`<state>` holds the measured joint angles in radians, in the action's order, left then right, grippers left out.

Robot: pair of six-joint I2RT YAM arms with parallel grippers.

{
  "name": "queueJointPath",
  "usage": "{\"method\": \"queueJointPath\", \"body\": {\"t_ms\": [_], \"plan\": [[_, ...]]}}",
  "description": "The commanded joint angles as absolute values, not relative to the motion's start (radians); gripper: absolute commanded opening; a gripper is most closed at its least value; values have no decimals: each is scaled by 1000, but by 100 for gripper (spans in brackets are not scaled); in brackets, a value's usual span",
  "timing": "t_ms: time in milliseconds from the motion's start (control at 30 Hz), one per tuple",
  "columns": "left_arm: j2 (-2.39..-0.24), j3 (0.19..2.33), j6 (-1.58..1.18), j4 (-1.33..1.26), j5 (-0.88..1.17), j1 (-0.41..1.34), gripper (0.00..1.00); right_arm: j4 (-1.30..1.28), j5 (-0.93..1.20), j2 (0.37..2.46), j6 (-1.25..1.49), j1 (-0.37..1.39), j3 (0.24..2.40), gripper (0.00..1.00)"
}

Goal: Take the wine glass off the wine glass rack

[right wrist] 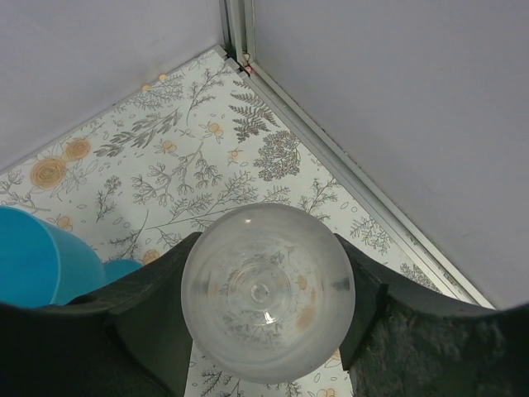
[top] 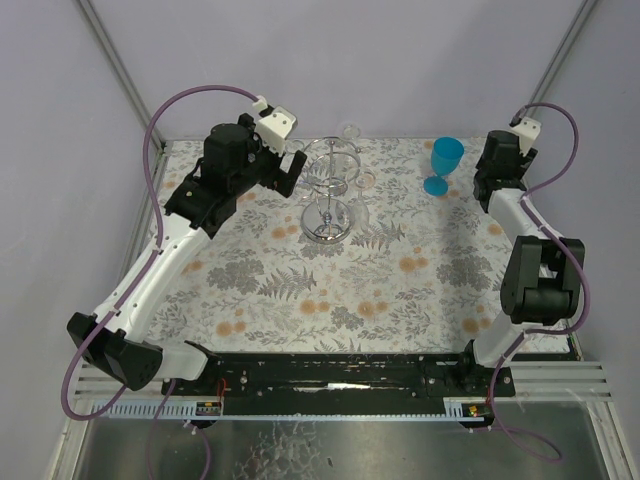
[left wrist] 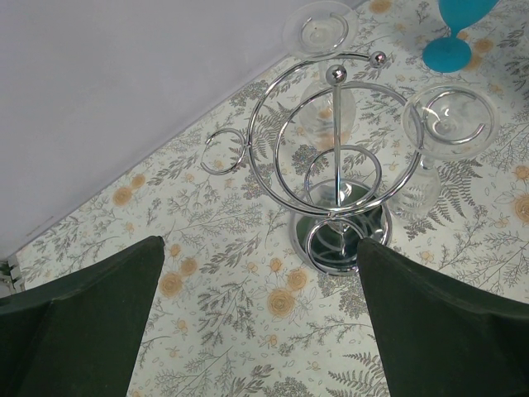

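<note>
The left end effector (left wrist: 260,248) is hovering open, its two dark matte fingers (left wrist: 91,314) spread wide apart and touching nothing. Just ahead of it, the wine glass rack (left wrist: 335,244) is standing upright on the tabletop (left wrist: 223,289). The rack is polished chrome wire, with a round mirror-like base, a thin ball-topped post and spiralling loops. Clear glasses are hanging from its outer rings, foot up. One (left wrist: 450,120) is ahead and to the right of this end effector, and another (left wrist: 318,25) is on the far side of the post.

The right end effector (right wrist: 266,281) is gripping a wine glass (right wrist: 266,310) well away from the rack. The glass is showing as a transparent, slightly frosted-looking disc, with the black fingers pressing on both sides. A smooth turquoise goblet (right wrist: 37,260) is sitting just to the left of that end effector. The tabletop is wearing a cloth printed with grey ferns and orange flowers.
</note>
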<state>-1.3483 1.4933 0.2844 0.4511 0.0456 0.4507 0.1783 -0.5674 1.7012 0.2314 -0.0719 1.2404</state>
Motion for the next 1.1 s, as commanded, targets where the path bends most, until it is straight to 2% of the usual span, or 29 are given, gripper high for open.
{"method": "queueJointPath", "body": {"t_ms": [0, 233, 600, 800, 1067], "plan": [[-1332, 1485, 272, 451, 55, 443, 99, 236, -597, 1718, 244, -67, 1298, 44], [-1324, 1473, 275, 449, 55, 443, 99, 206, -590, 1748, 253, -67, 1335, 56], [-1320, 1463, 272, 444, 57, 443, 99, 188, -572, 1781, 245, -67, 1375, 59], [-1321, 1462, 272, 442, 60, 440, 99, 179, -560, 1789, 262, -68, 1373, 64], [-1322, 1461, 276, 438, 65, 438, 99, 176, -553, 1786, 260, -67, 1385, 78]]}}
